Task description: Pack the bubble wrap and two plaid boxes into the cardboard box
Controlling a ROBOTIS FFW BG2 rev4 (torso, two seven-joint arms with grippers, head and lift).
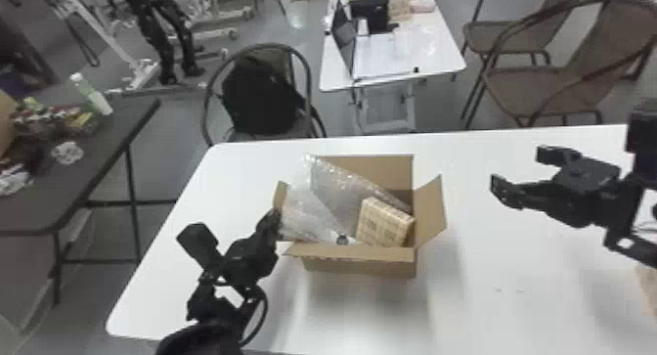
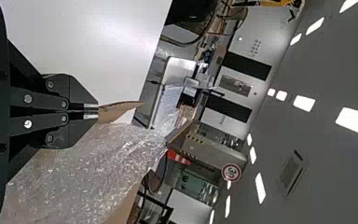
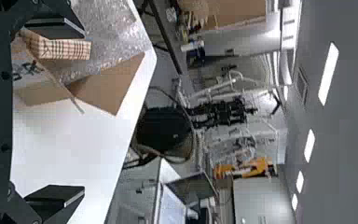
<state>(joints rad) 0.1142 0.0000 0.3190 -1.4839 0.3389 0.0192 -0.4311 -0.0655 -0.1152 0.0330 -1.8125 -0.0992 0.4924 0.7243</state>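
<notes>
The cardboard box [image 1: 361, 265] stands upright on the white table with its flaps raised. Bubble wrap [image 1: 337, 190] fills its left and rear part, rising above the rim. One plaid box [image 1: 384, 223] leans inside at the right, beside the wrap. At the box's left side is my left gripper [image 1: 276, 221]; in the left wrist view the gripper [image 2: 98, 111] is shut on the cardboard flap [image 2: 121, 108], next to the bubble wrap [image 2: 88, 168]. My right gripper [image 1: 519, 170] hangs open to the right of the box. In the right wrist view the gripper [image 3: 74, 114] has nothing between its fingers.
White table surface [image 1: 513, 261] extends right of the box. A tan object [image 1: 647, 291] is cut off at the right edge, below the right arm. A dark side table [image 1: 93, 168] with clutter stands left; a chair [image 1: 264, 95] is behind.
</notes>
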